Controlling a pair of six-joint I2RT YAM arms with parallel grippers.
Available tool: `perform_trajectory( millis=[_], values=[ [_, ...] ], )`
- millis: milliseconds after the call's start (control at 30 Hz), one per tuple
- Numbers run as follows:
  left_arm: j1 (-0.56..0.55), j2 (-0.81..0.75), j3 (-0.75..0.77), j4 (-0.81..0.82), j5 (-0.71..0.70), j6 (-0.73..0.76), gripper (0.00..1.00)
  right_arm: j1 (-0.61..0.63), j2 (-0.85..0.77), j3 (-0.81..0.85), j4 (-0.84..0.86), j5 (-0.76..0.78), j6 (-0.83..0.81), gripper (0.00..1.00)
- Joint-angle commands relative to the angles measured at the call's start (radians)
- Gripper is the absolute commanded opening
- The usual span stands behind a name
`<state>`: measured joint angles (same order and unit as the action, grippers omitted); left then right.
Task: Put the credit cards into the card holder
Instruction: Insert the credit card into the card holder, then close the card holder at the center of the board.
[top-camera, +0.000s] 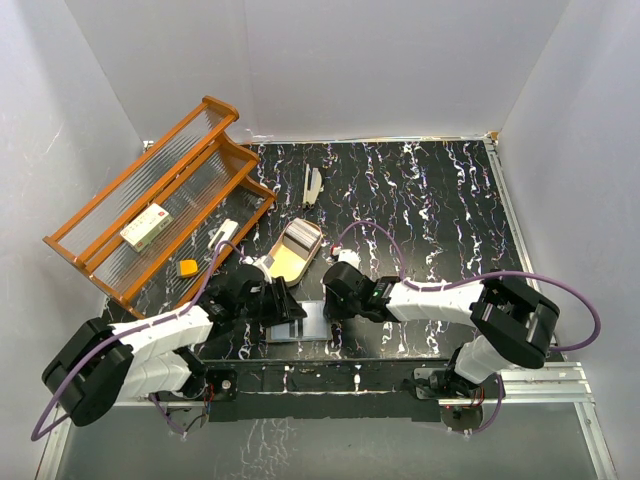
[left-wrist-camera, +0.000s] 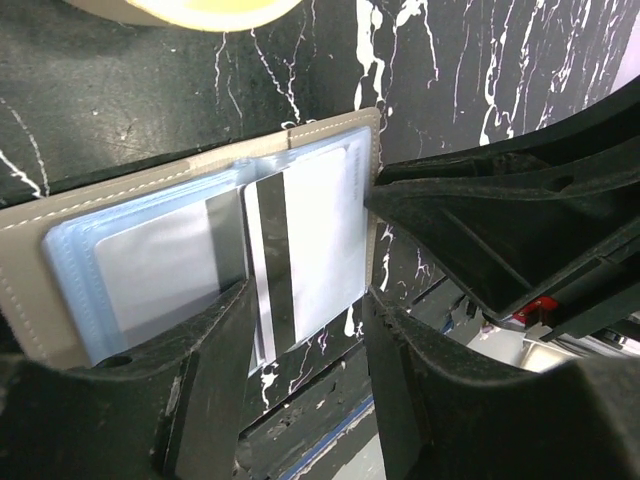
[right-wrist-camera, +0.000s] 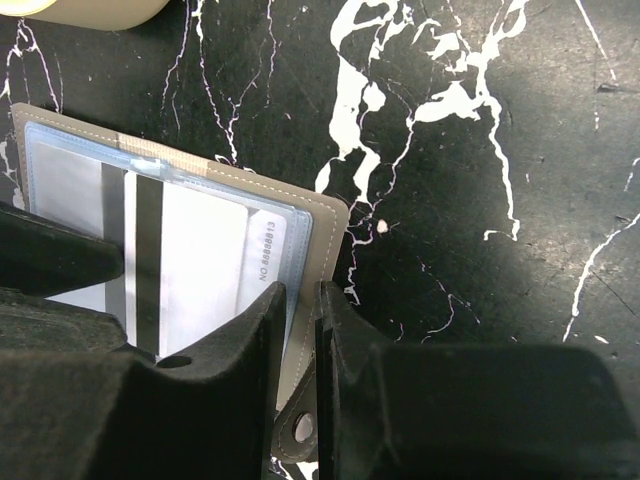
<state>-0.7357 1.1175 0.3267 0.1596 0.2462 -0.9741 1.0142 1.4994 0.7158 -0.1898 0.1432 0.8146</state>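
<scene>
The black, white-veined bench (top-camera: 440, 210) carries an orange rack (top-camera: 150, 200) at 10 o'clock, with a white box with red marks (top-camera: 147, 225) on it. At the 6 o'clock edge both arms reach in towards the middle. A tan oval tray (top-camera: 285, 265) lies just beyond them, at 12 o'clock from where the grippers meet.

The card holder (top-camera: 295, 328) lies open and flat on the bench between the two grippers, near the 6 o'clock edge. Its cover is grey-beige with pale stitching along the border (left-wrist-camera: 330, 128), and inside it holds a stack of shiny, bluish clear sleeves. The credit cards (left-wrist-camera: 320, 230) are pale whitish-grey. One sits inside a sleeve, its dark stripe dulled by the plastic. Another has a sharp black stripe and lies within the holder's outline.

The left gripper (left-wrist-camera: 308, 300) straddles that card, one finger at each long edge. Whether the fingers press on it or only flank it cannot be told.

The right gripper (right-wrist-camera: 300, 300) is clenched on the 3 o'clock border of the card holder (right-wrist-camera: 328, 235), with the cover pinched in the narrow slot between its fingers. A metal snap (right-wrist-camera: 300, 428) shows there. A card edge printed with a number lies beside the credit cards (right-wrist-camera: 200, 260).
</scene>
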Motion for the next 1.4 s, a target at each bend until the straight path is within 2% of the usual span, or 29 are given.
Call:
perform_trajectory(
  millis=[0, 400, 533, 667, 900, 1000, 1033, 1133, 1367],
  values=[
    [0.002, 0.023, -0.010, 0.093, 0.043, -0.020, 0.44, 0.007, 0.009, -0.014, 0.076, -0.014, 0.017, 0.16],
    [-0.002, 0.042, -0.061, 0.275, 0.084, -0.083, 0.43, 0.007, 0.005, -0.029, 0.121, -0.029, 0.017, 0.16],
    [-0.005, 0.056, -0.075, 0.320, 0.099, -0.103, 0.42, 0.007, -0.001, -0.025, 0.118, -0.032, 0.020, 0.19],
    [-0.005, -0.023, -0.046, 0.180, 0.048, -0.071, 0.45, 0.007, -0.047, 0.002, 0.042, -0.007, 0.006, 0.25],
    [-0.001, -0.217, 0.067, -0.232, -0.111, 0.049, 0.58, 0.009, -0.152, 0.014, -0.069, 0.003, -0.001, 0.31],
    [0.005, -0.265, 0.094, -0.366, -0.165, 0.092, 0.68, 0.009, -0.183, 0.001, -0.080, -0.007, 0.011, 0.32],
    [0.007, -0.276, 0.101, -0.399, -0.189, 0.103, 0.74, 0.009, -0.190, -0.001, -0.085, -0.005, 0.015, 0.33],
    [0.011, -0.294, 0.117, -0.480, -0.241, 0.135, 0.83, 0.008, -0.197, -0.006, -0.086, -0.005, 0.019, 0.33],
    [0.019, -0.269, 0.114, -0.546, -0.284, 0.146, 0.95, 0.015, -0.145, -0.012, -0.044, -0.041, 0.009, 0.35]
  ],
)
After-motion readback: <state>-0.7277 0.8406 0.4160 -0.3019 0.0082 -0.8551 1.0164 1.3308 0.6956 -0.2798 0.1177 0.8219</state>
